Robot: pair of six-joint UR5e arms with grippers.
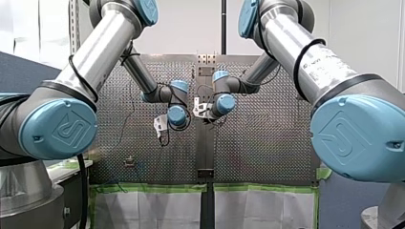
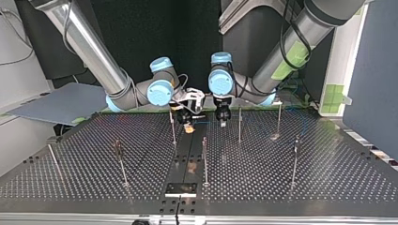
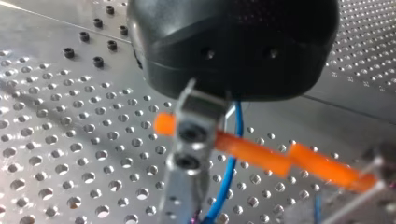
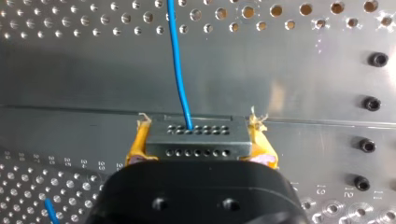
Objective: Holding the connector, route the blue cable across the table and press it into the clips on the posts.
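A grey connector (image 4: 198, 140) with rows of small holes sits between the yellow pads (image 4: 137, 142) of my right gripper (image 4: 198, 144), which is shut on it. The blue cable (image 4: 180, 70) leaves the connector's face and runs ahead over the plate. In the left wrist view my left gripper (image 3: 201, 205) has its metal fingers (image 3: 189, 154) close together on the blue cable (image 3: 231, 163); a blurred orange bar (image 3: 261, 151) crosses behind them. In the top view my right gripper (image 2: 189, 123) and my left gripper (image 2: 223, 121) hang side by side near the table's middle back.
Several thin posts stand on the perforated table (image 2: 281, 187), among them ones at the middle (image 2: 205, 159), behind my left gripper (image 2: 240, 124) and at the top view's right (image 2: 294, 161). A dark strip (image 2: 187, 159) runs down the table's centre.
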